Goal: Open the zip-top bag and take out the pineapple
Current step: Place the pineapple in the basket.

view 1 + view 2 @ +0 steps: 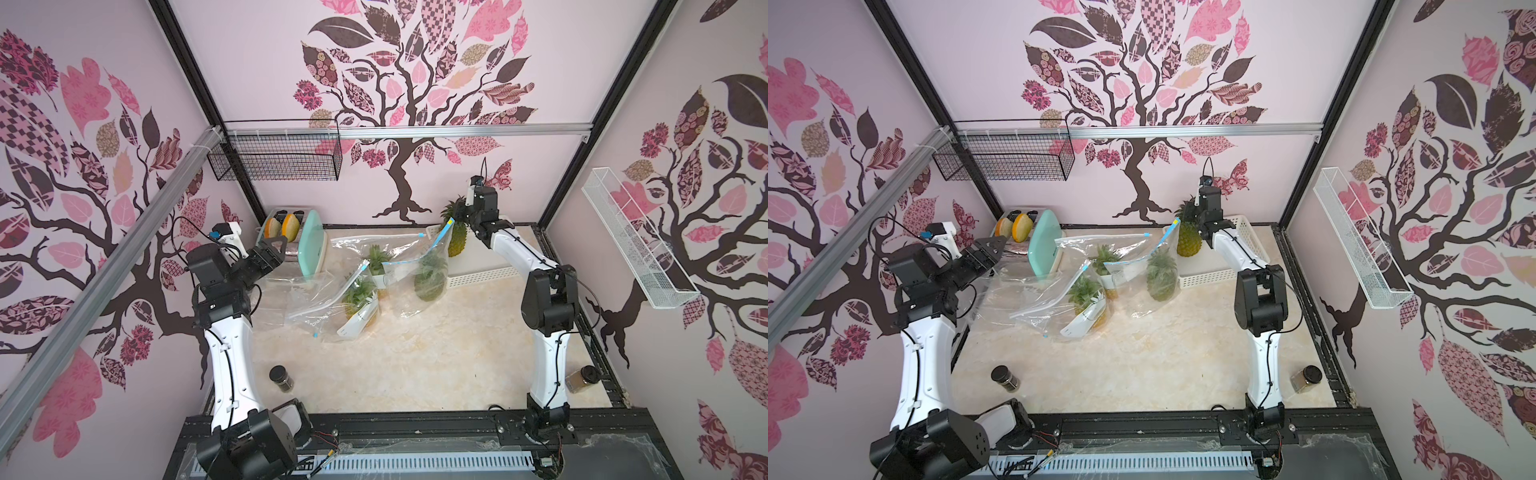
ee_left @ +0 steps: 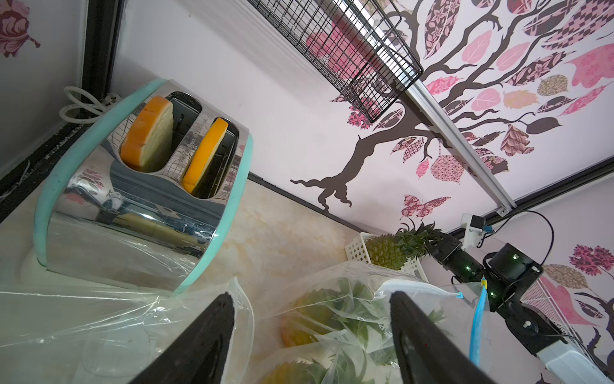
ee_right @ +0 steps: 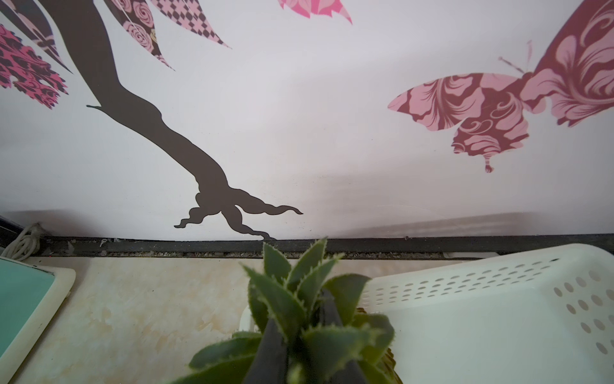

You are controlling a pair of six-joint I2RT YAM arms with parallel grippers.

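Back left corner of the marble-look tabletop [image 1: 415, 365]: chrome toaster [image 2: 133, 212] with mint end panels, a bread slice [image 2: 149, 133] upright in each slot, white cord [image 2: 83, 106] coiled behind it. Walls: black wire basket [image 1: 276, 156] hung on the rear rail above the toaster, white mesh shelf [image 1: 636, 245] on the right wall, tree decals [image 1: 403, 104] all round. White perforated plastic basket [image 3: 498, 299] at back right; dark-lidded jar [image 1: 281, 378] front left, second jar [image 1: 584, 378] front right by the edge.
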